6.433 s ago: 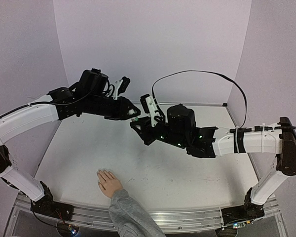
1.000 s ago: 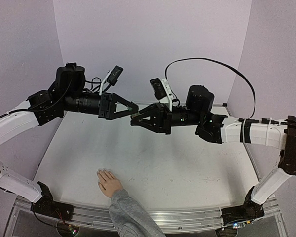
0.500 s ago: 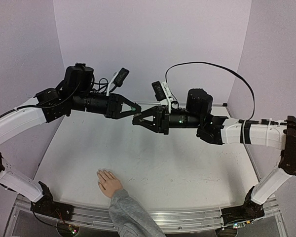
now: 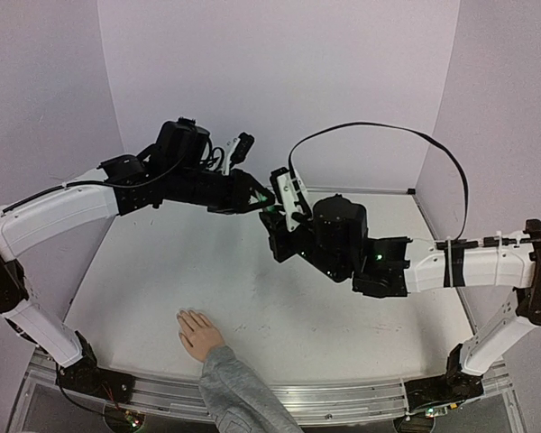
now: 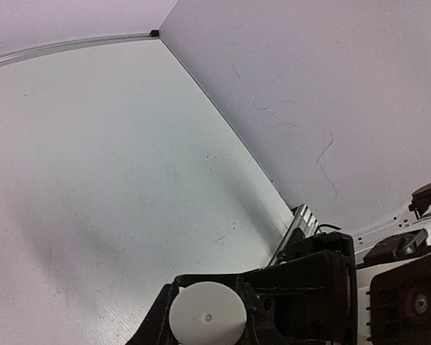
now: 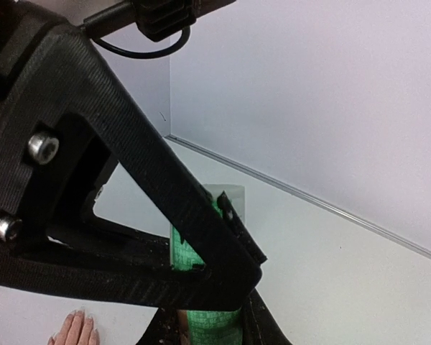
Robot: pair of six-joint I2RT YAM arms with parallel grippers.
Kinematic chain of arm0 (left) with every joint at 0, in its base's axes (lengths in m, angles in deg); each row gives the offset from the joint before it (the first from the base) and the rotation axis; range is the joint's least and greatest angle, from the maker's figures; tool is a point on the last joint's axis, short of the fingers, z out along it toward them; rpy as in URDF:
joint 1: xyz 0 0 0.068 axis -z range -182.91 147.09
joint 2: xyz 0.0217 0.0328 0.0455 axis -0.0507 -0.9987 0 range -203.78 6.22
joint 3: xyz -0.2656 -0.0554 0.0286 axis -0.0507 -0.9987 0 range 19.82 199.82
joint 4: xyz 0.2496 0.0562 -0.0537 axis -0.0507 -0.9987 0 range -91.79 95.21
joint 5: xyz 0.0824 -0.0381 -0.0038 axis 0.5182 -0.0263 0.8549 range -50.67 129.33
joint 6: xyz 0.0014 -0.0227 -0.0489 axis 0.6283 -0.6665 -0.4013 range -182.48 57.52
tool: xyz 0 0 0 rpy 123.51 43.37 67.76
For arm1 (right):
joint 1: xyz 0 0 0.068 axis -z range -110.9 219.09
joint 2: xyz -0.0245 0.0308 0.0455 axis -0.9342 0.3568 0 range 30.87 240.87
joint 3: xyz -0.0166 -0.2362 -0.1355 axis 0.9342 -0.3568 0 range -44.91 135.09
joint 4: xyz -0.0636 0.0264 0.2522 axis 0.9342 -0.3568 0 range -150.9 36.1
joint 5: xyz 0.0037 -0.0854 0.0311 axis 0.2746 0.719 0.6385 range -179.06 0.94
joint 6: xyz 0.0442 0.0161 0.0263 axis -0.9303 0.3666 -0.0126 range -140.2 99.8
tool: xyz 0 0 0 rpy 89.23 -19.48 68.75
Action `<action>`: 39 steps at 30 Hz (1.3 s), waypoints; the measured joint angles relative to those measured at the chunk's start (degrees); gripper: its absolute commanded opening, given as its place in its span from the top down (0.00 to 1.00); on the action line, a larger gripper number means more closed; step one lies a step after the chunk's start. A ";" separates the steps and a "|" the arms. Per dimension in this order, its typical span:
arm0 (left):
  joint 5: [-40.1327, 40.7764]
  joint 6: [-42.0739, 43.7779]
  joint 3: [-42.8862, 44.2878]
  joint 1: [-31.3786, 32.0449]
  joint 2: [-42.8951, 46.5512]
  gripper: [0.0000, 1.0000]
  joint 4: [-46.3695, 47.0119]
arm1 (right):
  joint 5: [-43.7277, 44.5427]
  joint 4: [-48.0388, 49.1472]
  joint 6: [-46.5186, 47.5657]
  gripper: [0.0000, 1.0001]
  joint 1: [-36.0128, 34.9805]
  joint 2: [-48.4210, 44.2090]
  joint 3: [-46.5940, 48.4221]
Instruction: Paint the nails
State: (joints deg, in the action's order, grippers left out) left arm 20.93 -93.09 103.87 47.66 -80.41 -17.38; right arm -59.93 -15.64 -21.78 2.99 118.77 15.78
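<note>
At the upper centre of the overhead view, our left gripper (image 4: 261,200) is clamped on the pale cap (image 5: 207,316) while our right gripper (image 4: 276,216) grips the green bottle (image 6: 205,298). We should twist about the bottle's own axis, then draw straight apart without spilling. The nails (image 4: 187,316) wait on the mannequin hand (image 4: 199,334), lower left, well apart.

White table (image 4: 279,316) fills lower centre of top view; matte, faint scuffs, dark specks. Pale lilac back wall (image 4: 279,72) across upper frame, side walls left (image 4: 36,108) and right (image 4: 509,99). Metal strip (image 4: 379,190) at table's far edge, centre right. Aluminium rail (image 4: 343,398) along bottom edge. Left wrist view: thin scratches on wall panel (image 5: 309,108), upper right.
</note>
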 measured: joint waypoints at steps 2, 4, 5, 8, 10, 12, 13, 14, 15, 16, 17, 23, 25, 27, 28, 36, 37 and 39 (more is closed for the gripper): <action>-0.17 0.02 0.50 0.00 -0.48 0.71 -0.31 | -2.60 2.82 0.37 1.00 1.01 -0.59 -1.95; -1.29 0.31 0.68 0.09 -0.90 0.54 -0.66 | -8.52 5.92 -0.22 1.00 2.86 -2.19 -5.27; -1.62 0.44 0.68 0.20 -0.92 0.45 -0.79 | -12.61 7.30 -0.74 1.00 4.26 -3.32 -7.21; -3.02 1.01 0.15 0.09 -0.11 0.18 -1.81 | -22.27 10.25 -2.82 1.00 10.62 -7.17 -12.55; -3.87 1.84 -1.49 -0.07 1.64 0.10 -1.05 | -28.70 11.39 -4.04 1.00 14.86 -9.09 -14.03; -5.16 2.54 -3.65 -0.28 4.26 0.08 -0.33 | -37.64 12.85 -5.29 1.00 17.18 -10.21 -14.27; -6.01 3.15 -4.24 -0.35 5.42 0.08 -0.20 | -41.59 13.73 -6.01 1.00 17.70 -10.49 -14.25; -6.67 3.65 -4.39 -0.35 6.23 0.08 0.04 | -46.99 14.71 -7.10 1.00 18.45 -10.62 -14.25; -8.07 4.13 -4.39 -0.37 7.04 0.10 0.57 | -52.30 15.65 -8.15 1.00 19.02 -10.64 -14.21; -9.44 4.81 -4.37 -0.37 7.67 0.12 1.07 | -57.40 16.17 -9.38 1.00 19.41 -10.60 -14.12; -11.08 5.35 -4.37 -0.37 8.26 0.15 1.68 | -61.79 16.61 -10.60 1.00 19.65 -10.49 -14.01; -18.03 7.61 -4.20 -0.20 8.85 0.26 3.65 | -75.47 20.35 -16.76 1.00 19.85 -8.83 -12.31; -19.12 8.04 -4.13 0.07 8.76 0.26 3.72 | -76.74 21.29 -17.84 1.00 19.85 -8.74 -12.31; -19.63 8.17 -3.67 0.24 8.31 0.25 3.78 | -77.81 22.23 -18.69 1.00 19.85 -8.33 -12.22; -19.87 8.17 -3.34 0.39 7.91 0.25 3.85 | -78.12 22.58 -19.12 1.00 19.85 -7.91 -12.09; -20.61 9.90 -0.50 2.29 5.09 0.50 4.63 | -79.10 23.21 -20.76 1.00 19.85 -5.73 -11.76; -20.63 9.97 -0.37 2.40 4.92 0.54 4.68 | -79.10 23.32 -20.81 1.00 19.87 -5.73 -11.76; -20.37 10.97 0.00 2.71 4.42 0.57 4.72 | -79.28 23.52 -20.83 1.00 19.85 -5.73 -11.76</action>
State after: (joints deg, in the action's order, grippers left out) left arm 0.56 -82.11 103.87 50.37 -75.99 -12.66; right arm -139.21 7.88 -42.61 22.83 113.05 4.02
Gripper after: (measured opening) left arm 0.476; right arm 0.225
